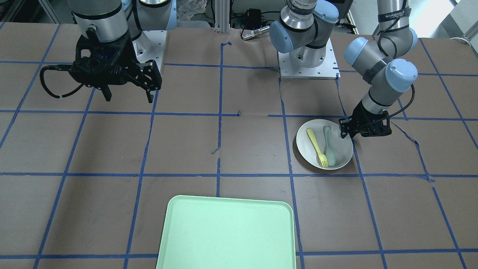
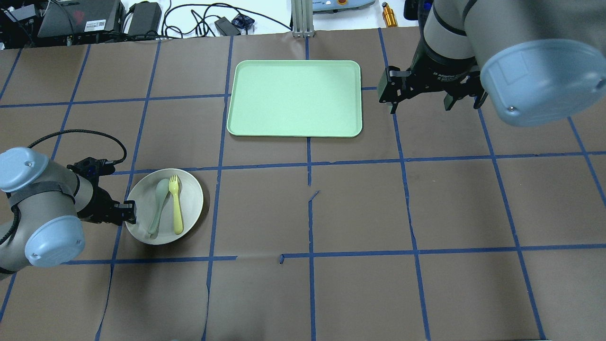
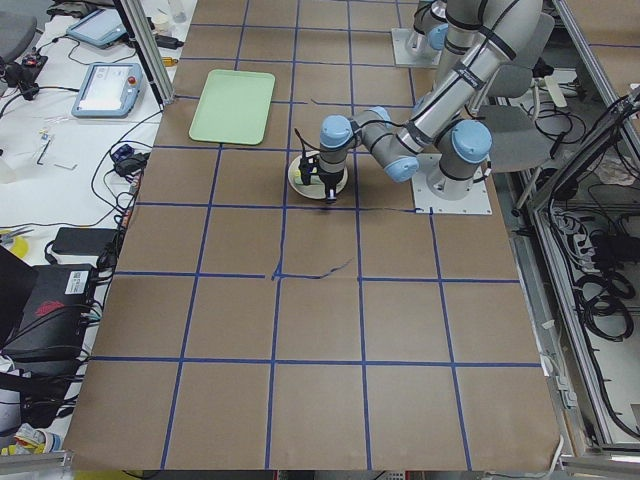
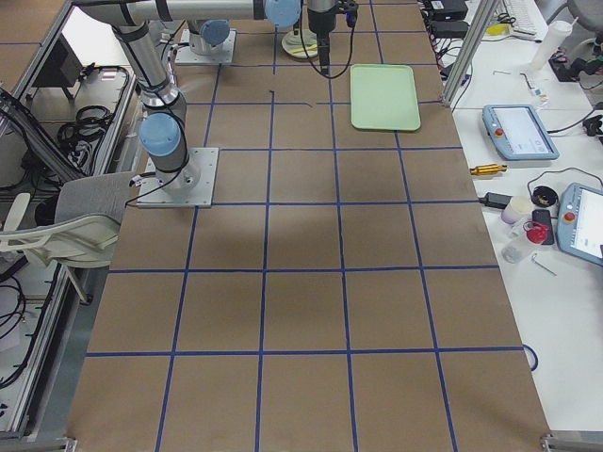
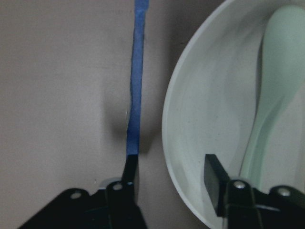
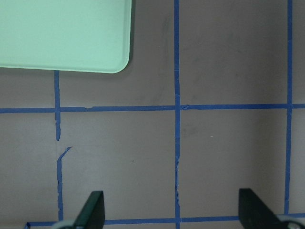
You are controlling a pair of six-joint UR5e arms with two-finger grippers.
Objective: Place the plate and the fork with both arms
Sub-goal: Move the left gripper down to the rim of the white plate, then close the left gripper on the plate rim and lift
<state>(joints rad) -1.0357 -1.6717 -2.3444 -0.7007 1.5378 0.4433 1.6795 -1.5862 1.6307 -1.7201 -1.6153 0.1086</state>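
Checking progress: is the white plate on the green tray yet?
No, the round white plate lies well apart from the mint-green rectangular tray.

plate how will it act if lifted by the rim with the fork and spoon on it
The plate looks rigid, so it should probably hold its shape. The left gripper straddles only one edge, so it may tilt when lifted. The fork and spoon lie loose on its smooth, shallow surface and could slide.
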